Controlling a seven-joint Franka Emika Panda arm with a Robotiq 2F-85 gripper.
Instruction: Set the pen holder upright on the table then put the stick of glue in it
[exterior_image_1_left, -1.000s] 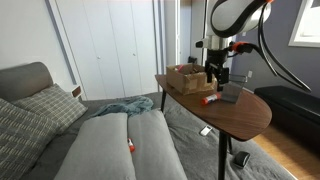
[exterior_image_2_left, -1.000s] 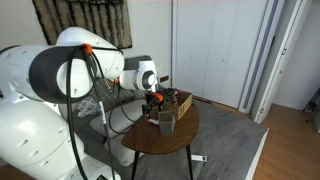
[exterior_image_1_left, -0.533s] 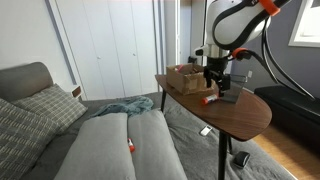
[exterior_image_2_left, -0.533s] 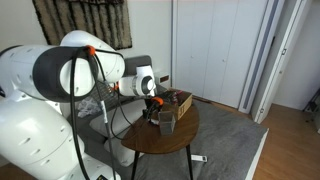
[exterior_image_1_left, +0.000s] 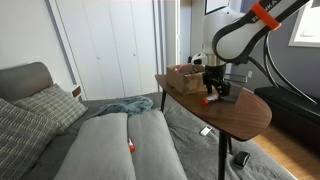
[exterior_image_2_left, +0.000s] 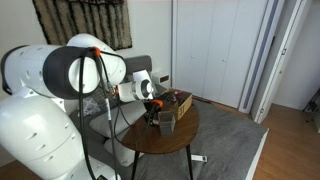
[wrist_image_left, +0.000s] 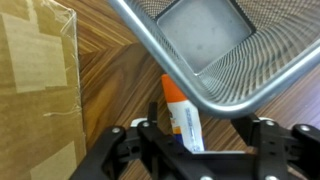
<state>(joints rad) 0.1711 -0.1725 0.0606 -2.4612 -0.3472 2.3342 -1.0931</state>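
The pen holder is a grey mesh cup standing upright on the round wooden table; it shows in both exterior views. The glue stick, white with an orange end, lies flat on the table beside the holder's rim, and also shows in an exterior view. My gripper is open and low over the glue stick, with its fingers on either side of the stick. It is also seen in both exterior views. Whether the fingers touch the stick I cannot tell.
A cardboard box stands close beside the glue stick, at the table's back. A grey sofa with cushions sits next to the table. White closet doors stand behind.
The arm has come down towards the table, bringing the gripper lower over the glue stick. The pen holder and glue stick have not moved.
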